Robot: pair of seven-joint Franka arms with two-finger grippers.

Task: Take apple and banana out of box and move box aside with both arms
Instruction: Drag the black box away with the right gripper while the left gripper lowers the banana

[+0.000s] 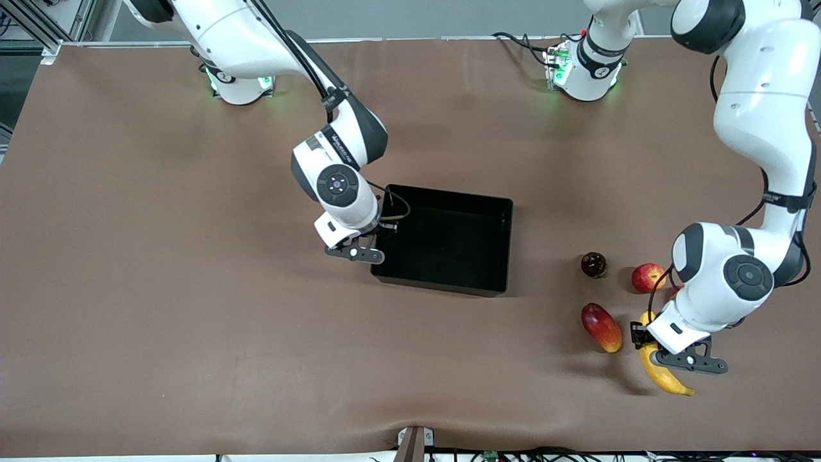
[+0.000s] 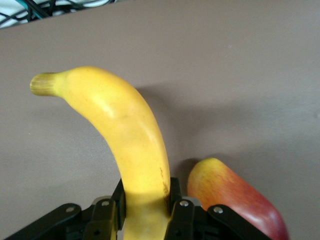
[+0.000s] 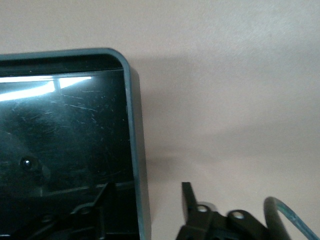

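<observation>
Left gripper (image 2: 146,210) low over bench (image 1: 192,333) at left arm's end, fingers pinching banana (image 2: 120,135) across its body. Mango (image 1: 601,327) just beside banana, toward the tray. Apple (image 1: 646,277) and dark maroon fruit (image 1: 593,264) farther from front camera, apart from each other. Black tray (image 1: 449,239) mid-bench. Right gripper (image 3: 145,210) spread astride tray wall (image 3: 136,165) at right arm's end, one finger inside, one outside.
</observation>
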